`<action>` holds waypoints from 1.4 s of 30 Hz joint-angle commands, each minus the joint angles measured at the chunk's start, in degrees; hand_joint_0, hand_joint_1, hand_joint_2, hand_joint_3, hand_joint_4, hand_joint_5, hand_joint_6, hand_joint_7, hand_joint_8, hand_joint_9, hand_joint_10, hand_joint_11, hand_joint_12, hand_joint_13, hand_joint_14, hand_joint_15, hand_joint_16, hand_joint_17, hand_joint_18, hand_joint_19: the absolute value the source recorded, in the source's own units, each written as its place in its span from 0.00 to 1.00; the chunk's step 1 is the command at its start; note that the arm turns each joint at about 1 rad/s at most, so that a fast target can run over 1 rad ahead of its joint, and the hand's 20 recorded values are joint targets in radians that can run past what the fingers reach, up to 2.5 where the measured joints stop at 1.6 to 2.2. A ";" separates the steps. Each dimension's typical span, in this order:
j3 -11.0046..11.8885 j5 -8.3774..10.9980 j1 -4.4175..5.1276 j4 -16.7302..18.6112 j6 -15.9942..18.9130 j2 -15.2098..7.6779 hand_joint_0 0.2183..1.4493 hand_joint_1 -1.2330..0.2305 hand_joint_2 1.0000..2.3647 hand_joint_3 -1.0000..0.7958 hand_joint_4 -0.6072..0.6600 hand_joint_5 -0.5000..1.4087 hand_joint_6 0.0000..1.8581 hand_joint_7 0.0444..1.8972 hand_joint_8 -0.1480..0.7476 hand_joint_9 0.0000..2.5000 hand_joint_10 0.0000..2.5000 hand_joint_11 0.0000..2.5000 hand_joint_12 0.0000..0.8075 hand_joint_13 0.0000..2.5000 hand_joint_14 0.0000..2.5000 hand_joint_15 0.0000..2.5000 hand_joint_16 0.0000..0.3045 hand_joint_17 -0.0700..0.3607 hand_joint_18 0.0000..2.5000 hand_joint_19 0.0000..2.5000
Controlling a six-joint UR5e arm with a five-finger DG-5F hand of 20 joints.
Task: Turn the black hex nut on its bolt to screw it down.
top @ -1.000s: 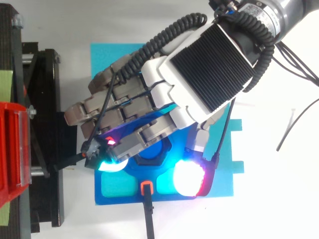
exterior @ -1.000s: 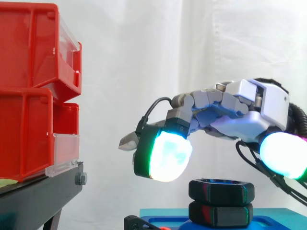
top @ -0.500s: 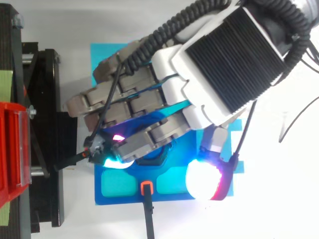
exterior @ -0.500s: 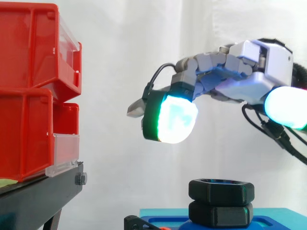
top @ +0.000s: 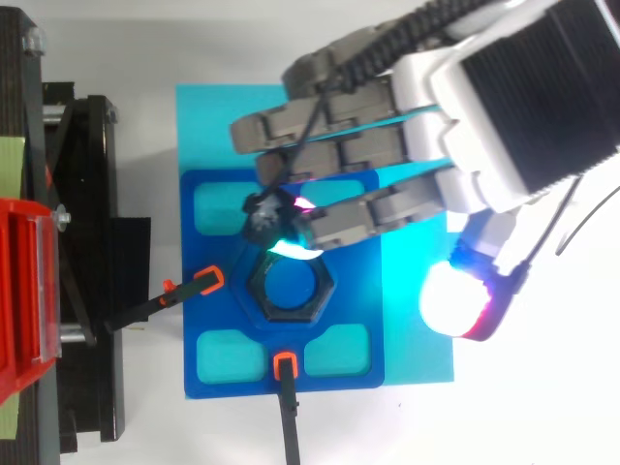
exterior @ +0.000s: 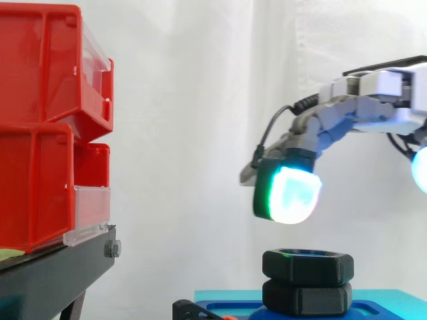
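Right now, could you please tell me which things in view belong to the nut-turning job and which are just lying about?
Job in hand:
- black hex nut
- blue base that the nut sits on
- hand, open, hovering above the nut

Just lying about:
- red bins
- black stand under them

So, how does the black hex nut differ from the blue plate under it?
The black hex nut is a six-sided ring; the blue plate is a flat rectangle with rounded pockets. The nut stands raised; the plate lies low beneath it. Neither touches the hand.
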 commanded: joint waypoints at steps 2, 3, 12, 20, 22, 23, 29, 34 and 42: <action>-6.67 1.49 -0.05 0.05 -0.53 4.40 0.18 0.65 0.00 0.28 0.70 0.18 0.27 0.39 0.55 0.24 0.00 0.05 0.48 0.20 0.00 0.06 0.21 0.50 0.25 0.24; -7.81 1.92 -0.05 0.23 -0.44 5.10 0.18 0.65 0.00 0.28 0.69 0.18 0.27 0.39 0.54 0.24 0.00 0.05 0.48 0.20 0.00 0.05 0.21 0.50 0.24 0.24; -20.20 6.50 0.48 4.71 2.99 14.07 0.18 0.64 0.00 0.28 0.69 0.18 0.27 0.38 0.54 0.23 0.00 0.05 0.47 0.19 0.00 0.05 0.21 0.49 0.23 0.24; -22.05 7.29 -0.32 3.30 7.82 17.32 0.18 0.64 0.00 0.28 0.69 0.17 0.27 0.37 0.54 0.23 0.00 0.03 0.47 0.18 0.00 0.05 0.21 0.49 0.23 0.24; -22.14 7.46 -0.32 3.39 8.35 17.23 0.18 0.63 0.00 0.28 0.66 0.16 0.27 0.35 0.53 0.21 0.00 0.01 0.46 0.17 0.00 0.03 0.21 0.49 0.22 0.23; -22.05 11.07 -0.40 3.83 18.02 17.23 0.18 0.63 0.00 0.28 0.66 0.16 0.27 0.34 0.53 0.21 0.00 0.00 0.46 0.16 0.00 0.03 0.21 0.49 0.22 0.23; -22.05 18.80 -0.23 6.64 42.36 17.23 0.18 0.61 0.00 0.28 0.62 0.13 0.27 0.30 0.51 0.17 0.00 0.00 0.44 0.11 0.00 0.00 0.20 0.49 0.15 0.20; -22.05 27.59 -0.05 8.66 64.25 17.23 0.18 0.59 0.00 0.28 0.59 0.11 0.27 0.29 0.51 0.13 0.00 0.00 0.43 0.06 0.00 0.00 0.19 0.47 0.07 0.18; -22.14 36.03 0.21 6.29 75.94 17.23 0.18 0.61 0.00 0.28 0.56 0.10 0.27 0.31 0.49 0.09 0.00 0.00 0.42 0.02 0.00 0.00 0.18 0.45 0.00 0.19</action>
